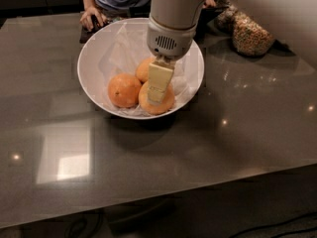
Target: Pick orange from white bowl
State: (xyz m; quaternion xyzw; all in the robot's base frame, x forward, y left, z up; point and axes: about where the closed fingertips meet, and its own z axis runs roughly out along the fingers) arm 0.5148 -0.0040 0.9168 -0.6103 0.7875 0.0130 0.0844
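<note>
Orange [156, 109]: target item, palest of 3 fruits, lying at the near-right inside the white bowl.

1. Table [223, 148]: dark and glossy. A fruit knocked over the rim could roll toward its near edge.
2. White bowl [89, 63]: wide and shallow, standing near the middle of the far edge. It seems free to slide if pushed sideways.
3. Cereal jars [250, 33]: in the far-right corner, apart from the work.
4. Tissue paper [119, 43]: crumpled liner. It may snag and lift with the fruit.
5. Gripper [158, 95]: reaching down into the bowl, its pale pad over the target's top. Whether it is parted or clamped cannot be told. An off-centre closure on the round skin would probably squeeze the fruit out.
6. Deeper orange fruit [124, 89] and rear fruit [143, 69]: 2 neighbours pressed close to the target, likely to be nudged or pinched by mistake.
</note>
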